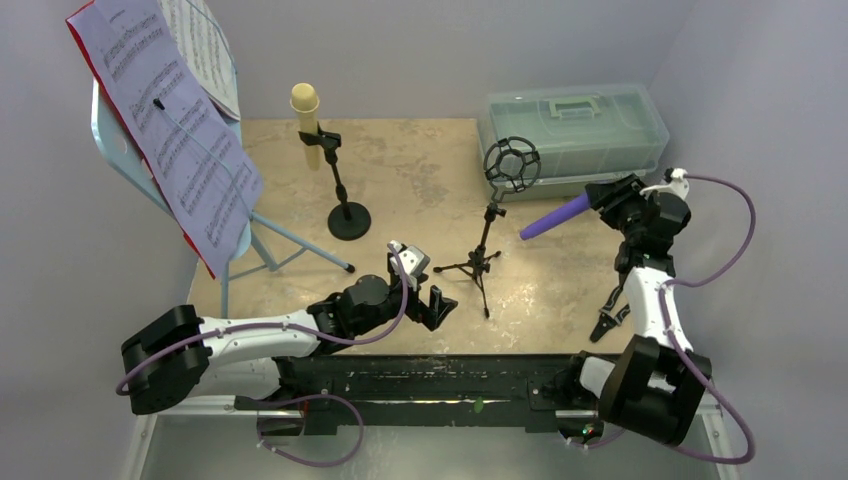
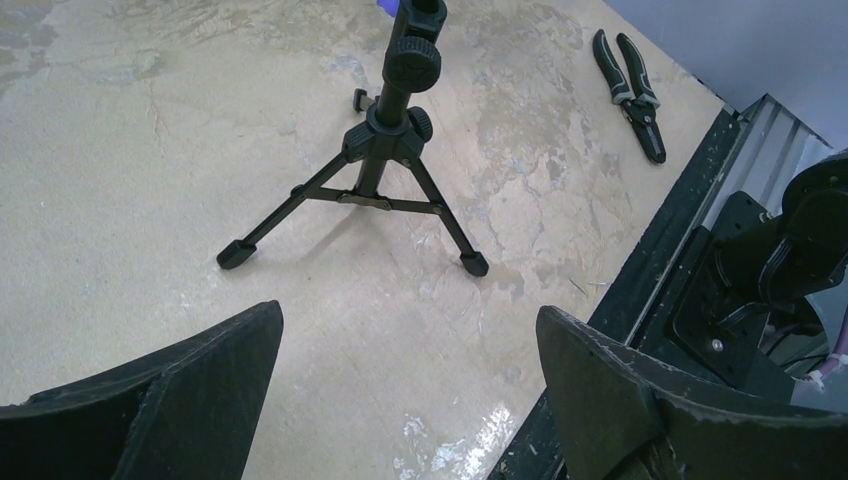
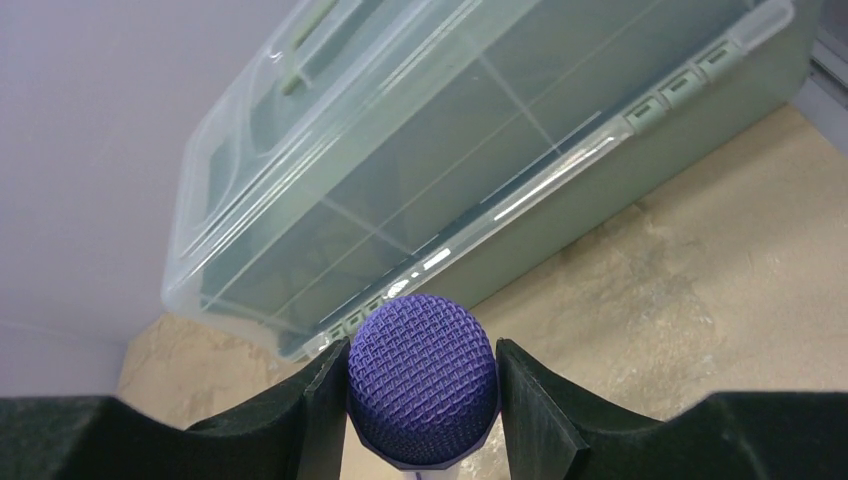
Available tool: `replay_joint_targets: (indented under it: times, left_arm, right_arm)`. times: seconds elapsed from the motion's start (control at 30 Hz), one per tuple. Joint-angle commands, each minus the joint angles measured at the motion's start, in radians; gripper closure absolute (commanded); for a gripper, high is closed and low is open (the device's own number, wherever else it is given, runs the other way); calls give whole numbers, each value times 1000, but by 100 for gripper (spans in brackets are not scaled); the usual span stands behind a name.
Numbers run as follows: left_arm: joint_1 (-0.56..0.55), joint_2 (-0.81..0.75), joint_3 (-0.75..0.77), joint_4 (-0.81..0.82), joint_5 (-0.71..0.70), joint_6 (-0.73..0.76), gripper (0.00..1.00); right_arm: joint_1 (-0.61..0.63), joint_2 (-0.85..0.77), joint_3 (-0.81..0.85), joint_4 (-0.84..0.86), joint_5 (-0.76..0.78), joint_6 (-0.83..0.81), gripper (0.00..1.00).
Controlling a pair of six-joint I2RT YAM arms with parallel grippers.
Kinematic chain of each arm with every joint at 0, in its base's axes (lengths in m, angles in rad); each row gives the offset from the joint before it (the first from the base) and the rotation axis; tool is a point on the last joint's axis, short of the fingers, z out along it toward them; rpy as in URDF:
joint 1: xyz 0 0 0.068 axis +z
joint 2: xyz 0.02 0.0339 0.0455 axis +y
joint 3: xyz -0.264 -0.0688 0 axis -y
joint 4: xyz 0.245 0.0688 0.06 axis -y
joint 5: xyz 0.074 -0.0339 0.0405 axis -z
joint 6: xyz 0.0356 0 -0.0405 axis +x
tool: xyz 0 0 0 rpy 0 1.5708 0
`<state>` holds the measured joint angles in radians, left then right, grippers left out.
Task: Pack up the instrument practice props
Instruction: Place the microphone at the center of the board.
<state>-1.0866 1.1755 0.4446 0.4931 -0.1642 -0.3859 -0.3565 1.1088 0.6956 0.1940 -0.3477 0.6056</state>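
My right gripper point(image 1: 597, 206) is clamped on the purple microphone point(image 1: 553, 218), with one finger pressing on each side of its round bumpy head. I hold it up in the air, in front of the see-through green box point(image 1: 575, 125) at the back right, and its purple stick pokes out to the left. My left gripper point(image 2: 408, 330) has its fingers point(image 2: 215, 385) far apart and holds nothing. It hangs low over the surface point(image 1: 420, 170), near the black tripod mic holder point(image 2: 385, 165), which stands on its three legs right in front of it. That holder has a round cage point(image 1: 512, 163) on top, and the purple microphone points toward it but is apart from it. The cream microphone point(image 1: 305, 100) stands straight up in the other black mic holder point(image 1: 348, 222) (the one with a round flat foot), farther back in the middle. On the far left stands the light-blue music rest point(image 1: 115, 140) on thin legs. The red folder point(image 1: 80, 35) leans on it, and the sheet music point(image 1: 180, 150) lies open on top of the folder. Small black pliers point(image 1: 610, 318) lie flat on the surface beside my right arm.
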Motion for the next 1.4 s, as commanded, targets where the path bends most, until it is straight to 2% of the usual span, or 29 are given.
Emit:
replay_joint_targets:
  times: [0.0, 0.13, 0.23, 0.27, 0.43, 0.53, 0.7, 0.77, 0.87, 0.93, 1.03, 1.13, 1.27, 1.37]
  left_arm:
    - [4, -17, -9, 52, 1, -31, 2]
    - [4, -17, -9, 50, 4, -37, 3]
    - [4, -15, -10, 57, 5, -42, 3]
    - [3, -14, -10, 62, 6, -42, 3]
    - [4, 5, -6, 81, 13, -45, 3]
    - [4, 19, 3, 84, 18, -48, 3]
    - [4, 24, 3, 105, 43, -52, 3]
    - [4, 23, -1, 118, 65, -48, 3]
    - [4, 17, -11, 149, 106, -37, 4]
    - [4, 11, -13, 161, 141, -21, 6]
    - [4, -2, -17, 168, 179, 15, 7]
    - [4, -21, -16, 171, 186, 72, 7]
    - [4, -55, -23, 203, 169, 167, 6]
    - [4, -74, -45, 293, 179, 241, 5]
  right_arm:
    - [-48, 76, -42, 193, 33, 110, 98]
    - [-87, 179, -55, 266, 23, 172, 89]
    - [-100, 245, -50, 289, 24, 188, 78]
    - [-103, 261, -49, 297, 25, 189, 73]
    - [-107, 330, -45, 336, 39, 175, 37]
    - [-112, 360, -33, 338, 38, 165, 23]
    - [-122, 379, -31, 340, 37, 161, 6]
    - [-127, 376, -31, 340, 31, 158, 2]
    - [-134, 365, -29, 336, 0, 130, 1]
    - [-136, 355, -16, 310, -80, 60, 1]
    - [-138, 341, 23, 271, -359, -72, 1]
    - [-137, 322, 29, 275, -665, -137, 1]
    - [-137, 306, 84, 5, -877, -392, 1]
    - [-137, 312, 220, -490, -912, -819, 1]
